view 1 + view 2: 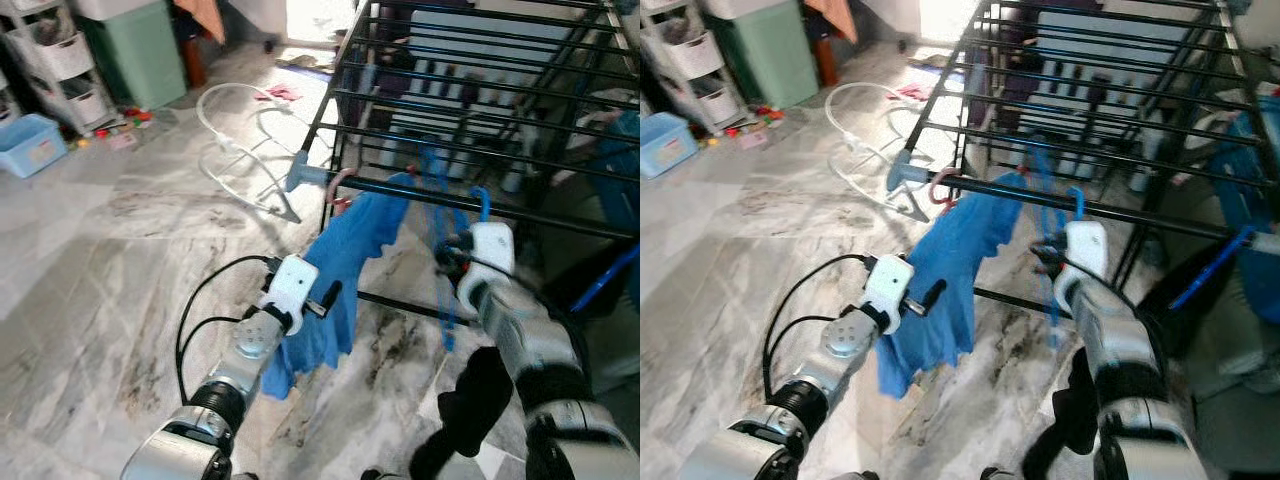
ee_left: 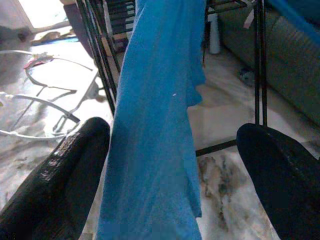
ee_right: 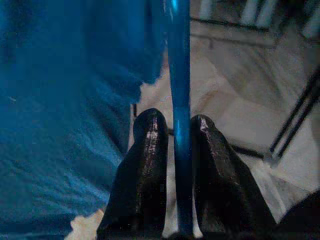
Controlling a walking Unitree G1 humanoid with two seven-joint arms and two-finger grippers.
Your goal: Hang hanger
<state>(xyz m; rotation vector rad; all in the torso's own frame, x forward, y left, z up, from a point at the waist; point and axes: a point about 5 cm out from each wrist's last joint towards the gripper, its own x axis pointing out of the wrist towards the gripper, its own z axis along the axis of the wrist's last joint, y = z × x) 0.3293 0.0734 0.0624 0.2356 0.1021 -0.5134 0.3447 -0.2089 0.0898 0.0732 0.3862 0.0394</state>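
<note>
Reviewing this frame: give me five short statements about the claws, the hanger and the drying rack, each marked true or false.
1. The right claw is shut on the blue plastic hanger. True.
2. The left claw is clamped on the blue cloth garment. False: its fingers stand wide apart, with the garment hanging between them.
3. The blue garment hangs from the front bar of the black metal drying rack. True.
4. The drying rack stands on a wooden floor. False: the floor is grey-veined marble tile.
5. A light blue plastic tub sits on the floor to the robot's far left. True.
</note>
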